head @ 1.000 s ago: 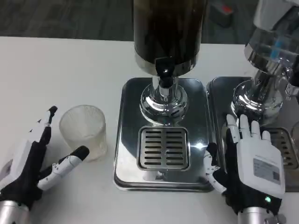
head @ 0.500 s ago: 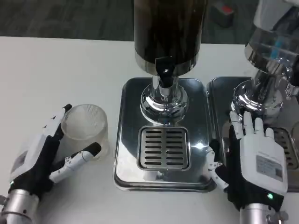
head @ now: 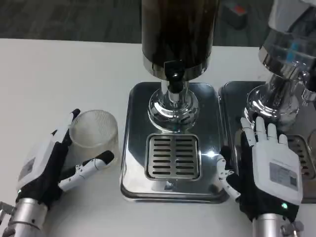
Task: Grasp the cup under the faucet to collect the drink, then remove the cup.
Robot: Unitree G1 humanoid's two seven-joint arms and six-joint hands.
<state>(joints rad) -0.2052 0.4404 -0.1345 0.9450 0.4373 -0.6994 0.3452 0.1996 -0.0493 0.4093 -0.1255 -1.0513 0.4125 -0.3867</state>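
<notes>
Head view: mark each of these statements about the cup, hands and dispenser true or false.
1. The cup stands on the white table, left of the drip tray. True.
2. The cup sits under the faucet. False: it is off to the left, on the table.
3. The left hand has fingers on both sides of the cup. True.
4. The right hand holds a cup. False: it holds nothing, fingers spread.
5. The dispenser's tank holds dark liquid. True.
</notes>
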